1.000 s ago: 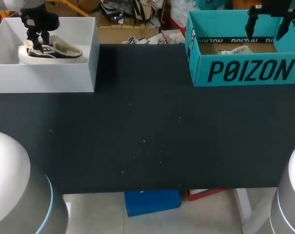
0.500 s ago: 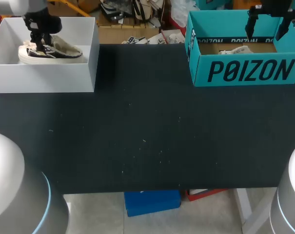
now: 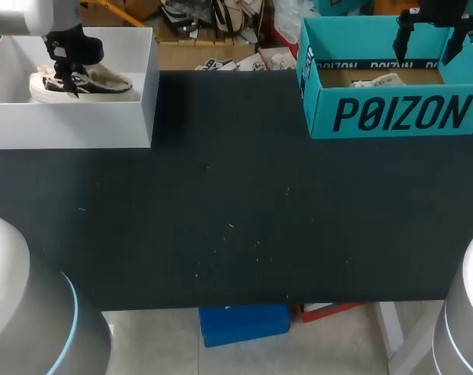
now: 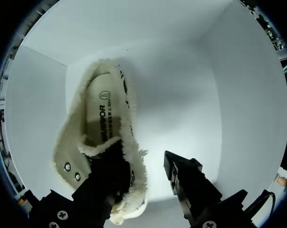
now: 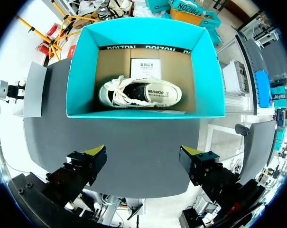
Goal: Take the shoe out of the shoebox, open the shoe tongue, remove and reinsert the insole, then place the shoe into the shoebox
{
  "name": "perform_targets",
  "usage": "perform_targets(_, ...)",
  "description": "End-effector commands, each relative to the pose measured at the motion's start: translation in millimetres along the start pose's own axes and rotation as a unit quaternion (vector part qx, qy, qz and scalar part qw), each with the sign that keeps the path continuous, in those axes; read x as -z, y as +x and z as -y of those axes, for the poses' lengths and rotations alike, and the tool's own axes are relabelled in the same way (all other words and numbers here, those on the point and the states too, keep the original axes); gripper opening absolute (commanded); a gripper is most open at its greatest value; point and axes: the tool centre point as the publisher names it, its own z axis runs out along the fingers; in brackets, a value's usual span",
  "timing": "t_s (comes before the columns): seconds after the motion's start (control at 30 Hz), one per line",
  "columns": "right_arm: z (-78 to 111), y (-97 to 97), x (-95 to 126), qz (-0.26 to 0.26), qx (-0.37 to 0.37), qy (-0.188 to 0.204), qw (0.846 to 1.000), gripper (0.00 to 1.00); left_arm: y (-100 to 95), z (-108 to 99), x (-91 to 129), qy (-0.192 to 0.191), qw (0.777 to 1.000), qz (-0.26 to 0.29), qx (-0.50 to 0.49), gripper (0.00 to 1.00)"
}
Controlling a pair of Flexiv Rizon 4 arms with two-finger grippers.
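Note:
A cream shoe with a fleece lining (image 3: 103,82) lies on its sole in the white box (image 3: 72,125) at the back left. My left gripper (image 3: 66,78) is down inside that box at the shoe's opening. In the left wrist view one finger (image 4: 103,190) sits over the dark tongue inside the shoe (image 4: 103,123), and the other finger (image 4: 183,183) stands outside it with a gap to the fleece edge, so the left gripper (image 4: 141,175) is open. A second cream shoe (image 5: 138,92) lies in the teal shoebox (image 3: 392,113). My right gripper (image 5: 143,154) hangs open above that box.
The black table (image 3: 236,219) stretches between the two boxes. The white box's walls (image 4: 247,109) stand close around the left gripper. A white card (image 5: 144,65) lies on the teal box's cardboard floor beside the shoe.
My left gripper has dropped lower onto the shoe in the white box and its fingers have narrowed. The right arm has not moved.

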Motion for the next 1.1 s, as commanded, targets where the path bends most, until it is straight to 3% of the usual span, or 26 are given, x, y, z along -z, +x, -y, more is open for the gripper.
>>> perform_targets(0.03, 0.2, 0.1, 0, 0.0, 0.0, 0.0, 1.0, 1.0, -7.0, 1, -9, -0.001, 1.0, -0.003, 0.002, 0.47)
perform_targets(0.33, 0.2, 0.1, 0, 0.0, 0.0, 0.0, 1.0, 1.0, -11.0, 1, -19, -0.005, 1.0, -0.005, 0.01, 0.4)
perform_targets(0.4, 0.2, 0.1, 0, 0.0, 0.0, 0.0, 1.0, 1.0, -11.9, 1, -22, -0.009, 1.0, -0.009, 0.013, 0.32)
perform_targets(0.5, 0.2, 0.1, 0, 0.0, 0.0, 0.0, 1.0, 1.0, -12.6, 1, -22, -0.009, 1.0, -0.008, 0.019, 0.0)
perform_targets(0.8, 0.2, 0.1, 0, 0.0, 0.0, 0.0, 1.0, 1.0, -14.2, 1, -10, -0.004, 1.0, 0.0, 0.019, 0.0)
perform_targets(1.1, 0.2, 0.1, 0, 0.0, 0.0, 0.0, 1.0, 1.0, -12.9, 0, 16, -0.002, 1.0, 0.017, 0.013, 0.0)
